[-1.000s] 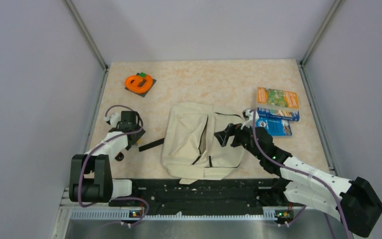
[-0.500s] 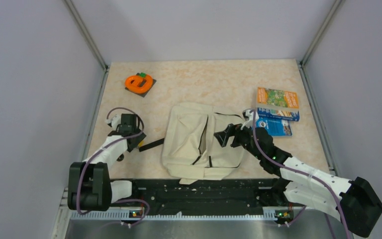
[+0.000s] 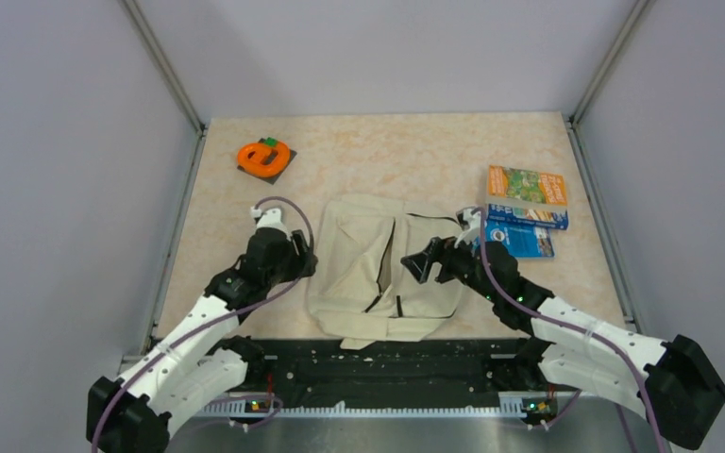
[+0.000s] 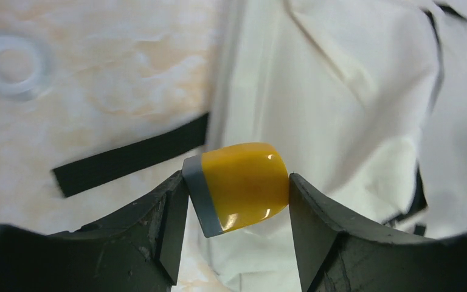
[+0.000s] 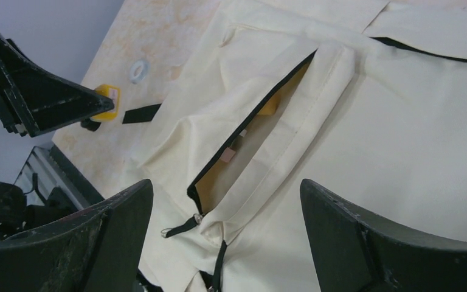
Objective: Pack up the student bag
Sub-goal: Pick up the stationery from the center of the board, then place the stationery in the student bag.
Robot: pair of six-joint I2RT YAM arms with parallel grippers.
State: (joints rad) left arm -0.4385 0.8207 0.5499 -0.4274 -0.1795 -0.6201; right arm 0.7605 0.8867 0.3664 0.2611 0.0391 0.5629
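Observation:
The student bag lies flat in the middle of the table, cream with black trim, and its zipped pocket gapes open. My left gripper hangs over the bag's left edge, shut on a small yellow block with a grey band. In the left wrist view the left gripper pinches that block from both sides above the cream fabric. My right gripper hovers over the bag's right half. The right wrist view shows the right gripper open and empty above the zipper pull.
A loose black strap and a white ring lie on the table left of the bag. An orange booklet and blue booklets sit at the right. An orange roll on a dark base stands at the back left.
My left gripper closed on the yellow block near the left of the table, then the arm swung right, carrying it to the bag's left edge. The right arm has stayed still.

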